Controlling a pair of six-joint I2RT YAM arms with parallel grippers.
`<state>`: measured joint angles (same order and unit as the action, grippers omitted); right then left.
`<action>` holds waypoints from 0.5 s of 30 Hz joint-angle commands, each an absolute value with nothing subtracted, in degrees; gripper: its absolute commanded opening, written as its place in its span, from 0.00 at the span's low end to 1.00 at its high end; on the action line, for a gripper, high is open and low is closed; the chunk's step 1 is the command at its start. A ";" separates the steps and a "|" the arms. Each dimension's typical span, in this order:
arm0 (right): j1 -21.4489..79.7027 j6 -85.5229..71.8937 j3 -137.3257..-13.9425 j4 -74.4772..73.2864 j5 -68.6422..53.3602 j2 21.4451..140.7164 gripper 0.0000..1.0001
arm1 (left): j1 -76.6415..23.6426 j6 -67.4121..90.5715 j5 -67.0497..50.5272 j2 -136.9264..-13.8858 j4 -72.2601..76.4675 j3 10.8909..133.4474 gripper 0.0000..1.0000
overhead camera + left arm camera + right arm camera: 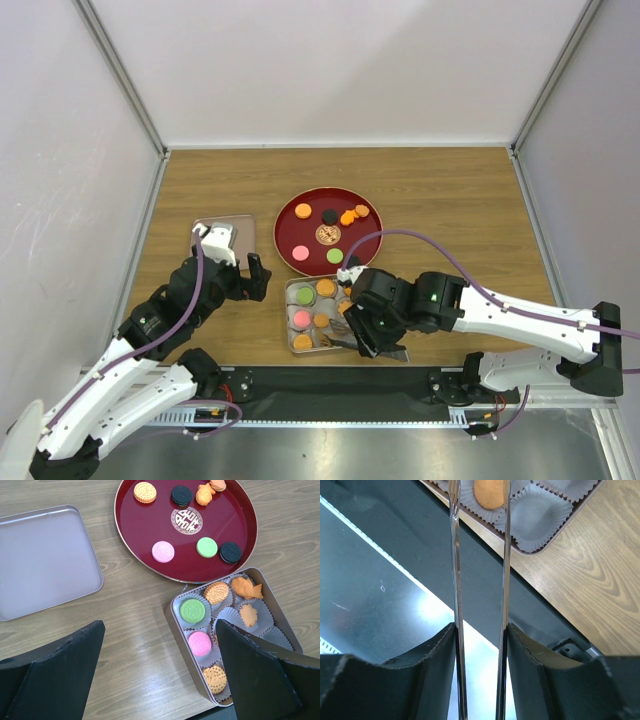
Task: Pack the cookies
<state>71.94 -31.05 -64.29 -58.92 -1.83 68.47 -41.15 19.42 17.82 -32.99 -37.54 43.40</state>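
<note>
Wooden tabletop [450, 190], white-walled enclosure.

Right gripper [480, 630]: fingers clamped on thin steel tongs [454, 555]. The blades stand apart either side of an orange round cookie [489, 492] lying in a paper cup. Whether it is pinched cannot be told.

Left gripper [160, 625]: fingers spread fully, nothing held, hovering at the tin's 9 o'clock.

Square silver tin [185, 652], lined with pale pleated paper cups [272, 635]: at least six cookies [192, 610] seated, green, pink and orange. One cup is vacant.

Round dark-red lacquer tray [145, 530], 12 o'clock of the tin: seven cookies waiting, orange, black, pink and green.

Flat grey metal lid [45, 560], 10 o'clock of the tin, off.

Judgement: packing nearly done. The tray is yet to be cleared.
</note>
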 commanded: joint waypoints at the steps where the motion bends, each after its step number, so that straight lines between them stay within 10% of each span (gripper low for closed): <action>1: 72.42 -30.59 -69.68 -58.97 -0.18 67.68 0.48 | -41.48 19.42 18.02 -32.70 -36.65 44.21 1.00; 15: 60.84 -22.24 -84.27 -58.54 11.07 75.39 0.47 | -41.57 19.42 18.02 -32.78 -36.65 44.30 1.00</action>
<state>63.83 -25.85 -79.64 -60.25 6.31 72.31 -41.15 19.44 17.82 -32.93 -37.54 43.40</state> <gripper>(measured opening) 0.479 0.996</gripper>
